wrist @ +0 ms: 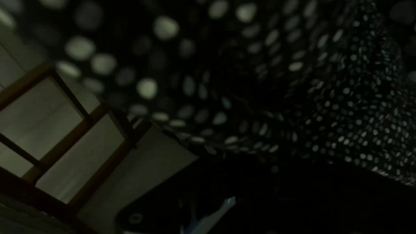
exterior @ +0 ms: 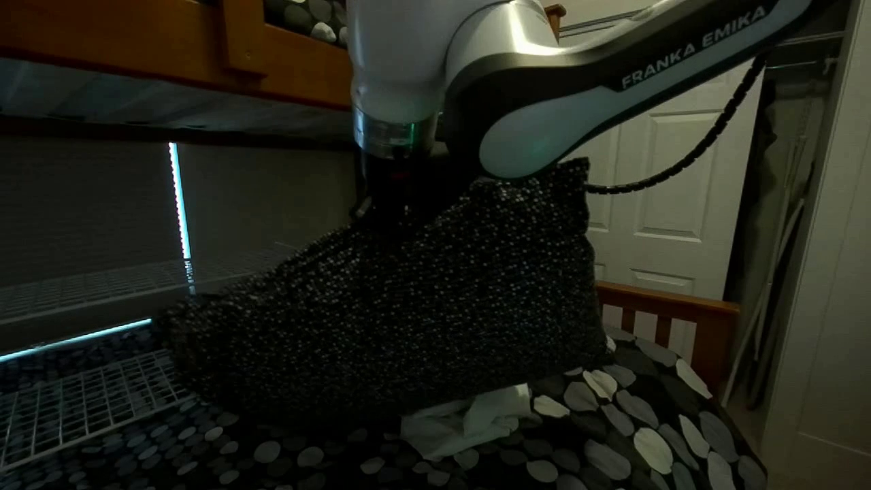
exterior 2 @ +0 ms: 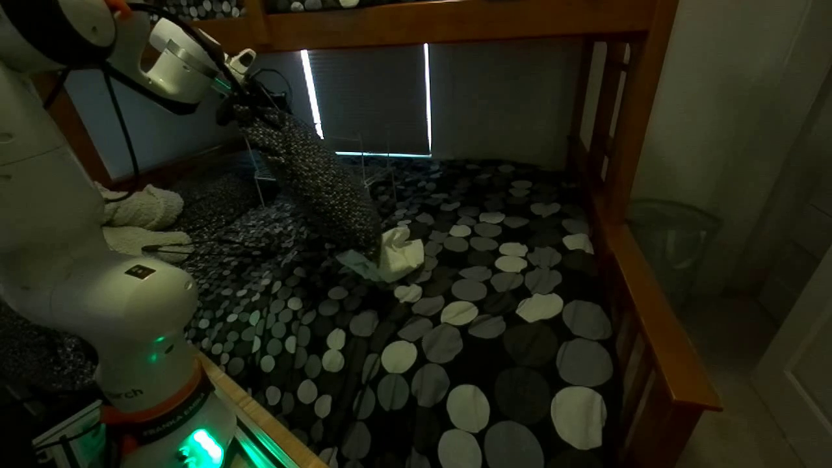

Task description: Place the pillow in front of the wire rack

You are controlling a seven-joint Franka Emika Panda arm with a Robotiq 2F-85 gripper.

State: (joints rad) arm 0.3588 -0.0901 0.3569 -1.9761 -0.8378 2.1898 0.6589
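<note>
Black-and-white flecked fabric pillow [exterior: 408, 313] hangs at a slant from the black gripper [exterior: 398, 214], pinched near the middle of its long upper edge. The fingertips are lost in the dark folds, so how wide they stand does not show, yet the way the pillow hangs suggests they are clamped on it. It is over the bed in black bedding printed with grey and white ovals [exterior 2: 448, 344], well apart from the edge with the slatted brown wooden rail [exterior 2: 662, 325]. Its lower edge comes down just at a crumpled pale cloth [exterior 2: 398, 253]; whether it bears on the bed I cannot tell. Beyond it, toward the edge below the dark window blind [exterior 2: 377, 97], stands the white wire rack [exterior: 88, 398].

I judge the pillow light for its bulk and soft, filled enough that one upper corner juts up while the corner toward the rack droops. Such nubbly fabric should grip well, and nothing about it looks fragile. The trouble is floppiness: loose corners may swing or snag on the rack's wires. Mid-edge seems the right place to hold, since the two ends balance; a corner hold would let it twist. Best to set its lower edge down first, in front of the rack, and release once the bedding carries the weight.
</note>
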